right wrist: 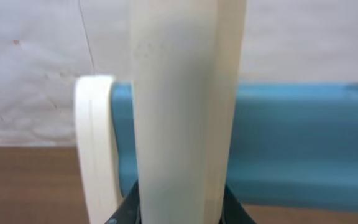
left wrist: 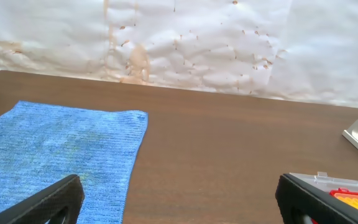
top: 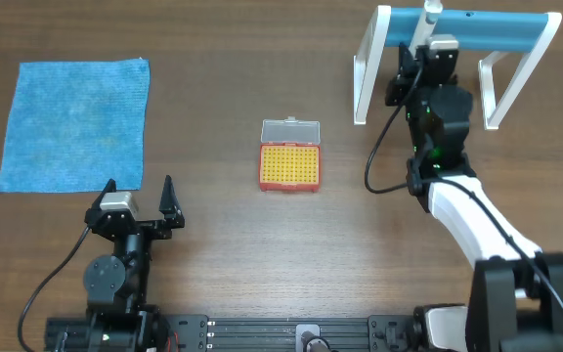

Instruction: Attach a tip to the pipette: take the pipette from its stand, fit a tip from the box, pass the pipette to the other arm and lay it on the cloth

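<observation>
The white pipette (top: pixel 430 24) hangs upright in the blue-and-white stand (top: pixel 497 29) at the far right. My right gripper (top: pixel 420 61) is at the stand, shut on the pipette. In the right wrist view the pipette body (right wrist: pixel 179 106) stands between my dark fingers (right wrist: pixel 179 214), in front of the stand's blue bar (right wrist: pixel 297 137). The tip box (top: pixel 289 166), lid open, with orange tips, sits mid-table. The blue cloth (top: pixel 74 125) lies flat at the far left. My left gripper (top: pixel 140 200) stays open near its base, holding nothing; it faces the cloth (left wrist: pixel 55 149) and the box (left wrist: pixel 347 193).
A white upright of the stand (right wrist: pixel 95 143) is close beside the pipette. A pale crumpled wall covering (left wrist: pixel 197 43) runs behind the table's far edge. Bare brown table (top: pixel 213 88) lies between the cloth, the box and the stand.
</observation>
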Tool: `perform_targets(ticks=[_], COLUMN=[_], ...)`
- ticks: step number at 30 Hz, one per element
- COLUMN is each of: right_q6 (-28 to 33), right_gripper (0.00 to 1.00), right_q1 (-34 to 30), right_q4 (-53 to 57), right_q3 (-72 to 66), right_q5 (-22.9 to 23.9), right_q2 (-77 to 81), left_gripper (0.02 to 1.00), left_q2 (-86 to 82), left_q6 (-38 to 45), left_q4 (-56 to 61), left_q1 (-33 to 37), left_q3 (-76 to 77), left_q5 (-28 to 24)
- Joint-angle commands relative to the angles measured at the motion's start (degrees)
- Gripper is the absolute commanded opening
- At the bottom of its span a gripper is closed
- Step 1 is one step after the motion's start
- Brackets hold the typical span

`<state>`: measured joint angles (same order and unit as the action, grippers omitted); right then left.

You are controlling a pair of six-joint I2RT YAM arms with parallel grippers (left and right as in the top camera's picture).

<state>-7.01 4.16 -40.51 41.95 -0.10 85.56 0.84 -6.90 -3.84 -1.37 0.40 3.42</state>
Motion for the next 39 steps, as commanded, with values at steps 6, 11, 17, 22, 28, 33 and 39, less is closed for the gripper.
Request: perform_targets(ticks=[6,11,17,22,28,33,39], right_q6=[0.0,-0.1,-0.1,-0.1,-5.0,-5.0,-5.0], right_gripper=[0.080,0.082,0.080,0.082,0.080,0.080,0.080], right_q1=[7.6,14.8,20.5,24.8,25.8,25.8,25.8], right_q4=[-29.2,-42.4,-43.4,-43.3,-43.4,-43.4,-43.4], right_q3=[-16.6,-19.8,-19.6,-19.6,-16.8,-15.6,-14.7], right_q5=[-7.7,-13.8,-14.2,-14.2,-14.6,-16.1,-16.1], right_q2=[-4.2,1.8,5.9,8.9,14.9,17.0,19.9], left_gripper=[0.996,0.996,0.998,0.996,0.996,0.998,0.998], left_q2=[-0.3,-0.3,-0.3,-0.3,-0.3,-0.3,-0.3], left_q6=[0.1,0.1,0.1,0.1,0.1,0.1,0.1], left_q4=[-0.3,-0.3,-0.3,-0.3,-0.3,-0.3,-0.3], left_q1=[0.2,0.2,0.2,0.2,0.2,0.2,0.2], left_q3=[-0.1,-0.1,-0.1,-0.1,-0.1,-0.1,-0.1], left_q5=[0.5,0.5,0.5,0.5,0.5,0.5,0.5])
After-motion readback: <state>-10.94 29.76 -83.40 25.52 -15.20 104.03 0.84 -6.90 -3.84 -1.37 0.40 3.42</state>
